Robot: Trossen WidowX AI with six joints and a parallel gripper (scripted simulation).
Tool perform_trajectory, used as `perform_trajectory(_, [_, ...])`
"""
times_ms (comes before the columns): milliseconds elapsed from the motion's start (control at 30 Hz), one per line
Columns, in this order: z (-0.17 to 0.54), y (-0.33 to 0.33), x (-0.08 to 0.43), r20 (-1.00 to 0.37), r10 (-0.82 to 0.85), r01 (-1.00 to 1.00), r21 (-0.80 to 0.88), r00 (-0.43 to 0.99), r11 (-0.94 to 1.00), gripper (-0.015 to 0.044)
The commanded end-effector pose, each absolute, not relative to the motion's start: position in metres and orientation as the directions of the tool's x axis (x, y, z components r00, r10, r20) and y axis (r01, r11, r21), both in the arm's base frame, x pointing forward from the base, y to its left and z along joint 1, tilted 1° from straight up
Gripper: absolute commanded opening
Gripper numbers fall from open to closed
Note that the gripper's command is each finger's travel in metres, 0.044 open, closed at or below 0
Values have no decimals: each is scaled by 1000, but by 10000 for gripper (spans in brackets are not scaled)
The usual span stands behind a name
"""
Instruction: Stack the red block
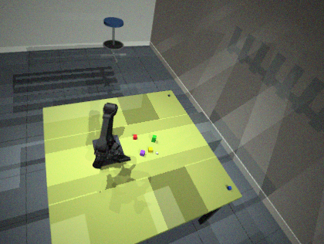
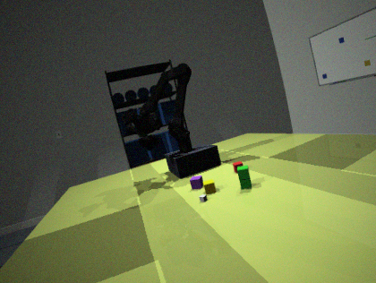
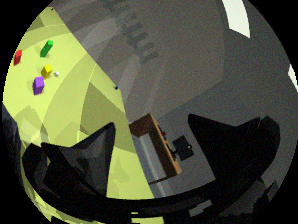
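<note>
You had black parallel-jaw gripper (image 3: 149, 139) spread wide, holding nothing — raised above yellow-green table top (image 1: 185, 127), well apart from blocks. Small red cube (image 2: 237, 167) sat on table, just behind tall green tower (image 2: 244, 176), apart from it. Purple cube (image 2: 196, 182) and yellow cube (image 2: 209, 186) lay left of tower — tiny white cube (image 2: 203, 198) nearest.

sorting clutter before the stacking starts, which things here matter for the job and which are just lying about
For the job:
red block
green tower
gripper, jaws open and empty

Lying about:
purple block
yellow block
small white cube
small blue block near the table corner
</note>
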State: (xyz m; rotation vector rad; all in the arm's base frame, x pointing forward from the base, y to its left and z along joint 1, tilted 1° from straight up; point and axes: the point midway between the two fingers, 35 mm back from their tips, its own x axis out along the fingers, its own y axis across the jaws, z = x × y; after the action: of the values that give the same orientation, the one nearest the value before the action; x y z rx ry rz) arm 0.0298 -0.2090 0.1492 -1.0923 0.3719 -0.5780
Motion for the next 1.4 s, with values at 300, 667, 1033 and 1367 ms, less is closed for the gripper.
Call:
perform_trajectory(300, [134,-209,65,-147,-447,198,-746,883,636,440])
perform_trajectory(667, [117,-203,100,-289,-267,86,-513,920,854,440])
perform_trajectory(1033, [100,-185,142,-441,-30,-56,-181,897,982,440])
perform_trajectory(1367, [86,-161,175,-571,161,-124,103,805,987,440])
